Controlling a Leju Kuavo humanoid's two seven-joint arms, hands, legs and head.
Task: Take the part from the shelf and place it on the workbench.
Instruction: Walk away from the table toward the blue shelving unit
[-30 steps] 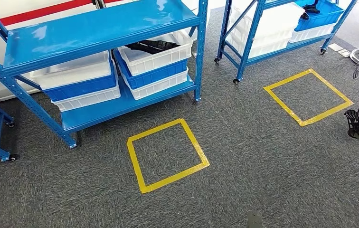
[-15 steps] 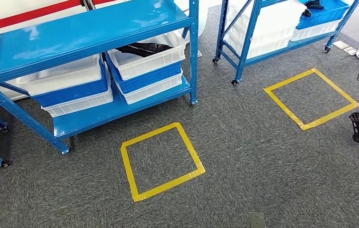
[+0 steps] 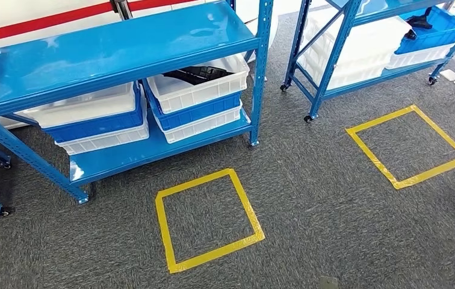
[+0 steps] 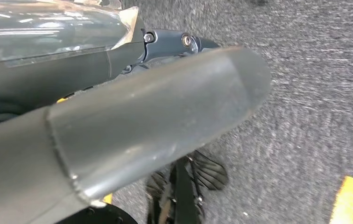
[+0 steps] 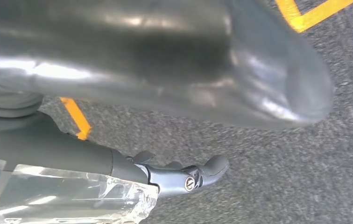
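Two hands hang low at the robot's sides over the grey carpet, well short of the shelf (image 3: pixel 123 48). The left hand (image 4: pixel 132 116) and right hand (image 5: pixel 174 60) each show a thick thumb with fingers spread and nothing held, so both look loose and empty. Far ahead of both hands, the part (image 3: pixel 196 74) lies in the upper white bin (image 3: pixel 204 84) under the top board: dark, flat and irregular, its shape hard to read. Likely trouble: stopping off the yellow square (image 3: pixel 208 220) would leave the reach short, and the low board overhead could block or knock an arm.
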